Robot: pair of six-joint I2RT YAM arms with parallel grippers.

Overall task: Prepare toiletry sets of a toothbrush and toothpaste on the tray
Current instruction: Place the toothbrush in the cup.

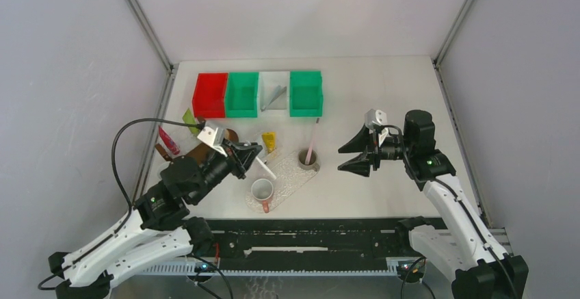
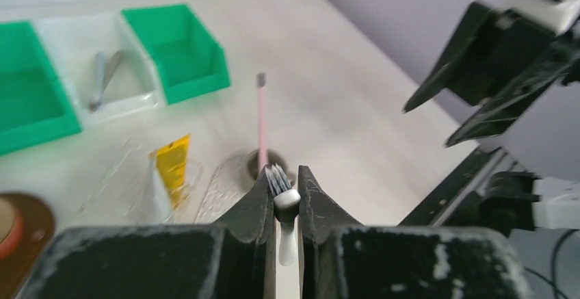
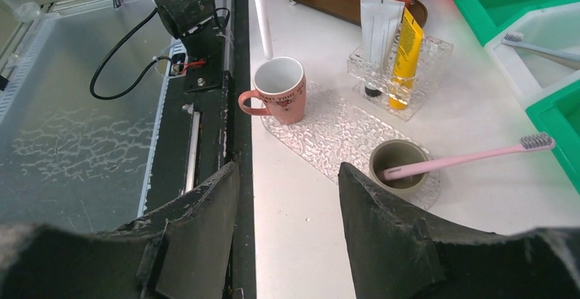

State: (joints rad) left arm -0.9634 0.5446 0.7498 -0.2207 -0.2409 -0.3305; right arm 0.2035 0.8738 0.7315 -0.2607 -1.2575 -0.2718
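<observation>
Toiletry sets: a pink toothbrush (image 3: 472,157) leans in the grey cup (image 3: 399,162) at the right end of the tray (image 3: 328,131). A yellow tube (image 3: 405,56) and a white tube (image 3: 379,29) stand in a clear holder (image 3: 431,66) at the tray's far end. The pink mug (image 3: 280,87) on the tray's near end holds nothing.
Tray: mid-bench, closer to the bench's near edge than to the bins along its far edge.
White toothbrush (image 2: 284,193): gripped just under the bristles, with the handle pointing down toward the pink mug. Its lower end is just above the mug's far rim and looks clear of it.
Left tool (image 2: 282,176): clenched on the white toothbrush, over the tray's left part.
Right tool (image 3: 287,169): released, jaws wide with nothing between them, beside the grey cup toward the bench's right edge and apart from it.
Step in hand: probably carrying the white toothbrush to the pink mug to start a second set.
Next move: likely bring the handle's end inside the mug's mouth, lower it, then let go. The end must clear the rim so the mug is not tipped.
</observation>
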